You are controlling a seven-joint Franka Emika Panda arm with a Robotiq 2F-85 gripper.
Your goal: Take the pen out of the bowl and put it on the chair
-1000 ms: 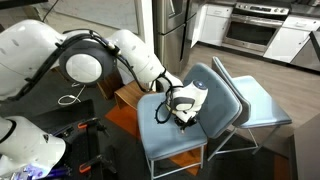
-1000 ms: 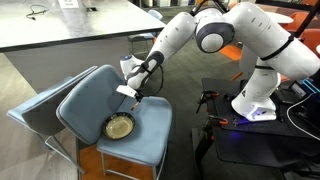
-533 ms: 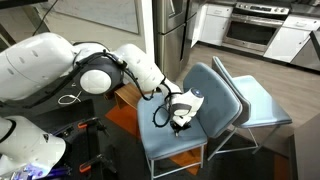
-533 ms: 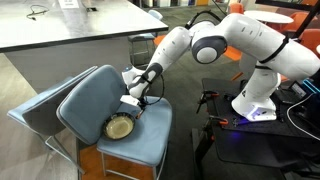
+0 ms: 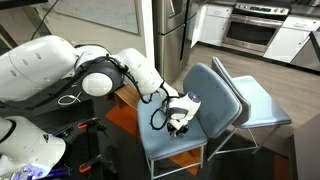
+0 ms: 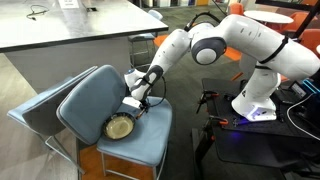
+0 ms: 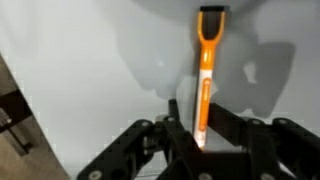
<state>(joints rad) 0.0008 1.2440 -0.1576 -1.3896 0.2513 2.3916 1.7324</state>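
My gripper [image 7: 204, 138] is opening around an orange pen [image 7: 206, 78] with a black cap, which stands out past the fingertips over the light blue-grey chair seat [image 7: 80, 70]. In both exterior views the gripper [image 5: 178, 122] [image 6: 133, 103] hangs low over the seat of the chair [image 5: 160, 142] [image 6: 152, 137]. The small dark-rimmed bowl [image 6: 120, 127] sits on the seat just beside and below the gripper. The bowl is hidden behind the gripper in an exterior view, and the pen is just visible in the other.
A second blue-grey chair [image 5: 262, 104] [image 6: 38, 106] stands right behind the first. A brown wooden stool [image 5: 126, 97] is beside the seat. A grey counter [image 6: 80, 25], kitchen ovens [image 5: 252, 28] and the robot's base [image 6: 255, 105] surround the area.
The gripper with the pen has moved down and a little sideways, closer to the chair seat beside the bowl. The bowl has not moved.
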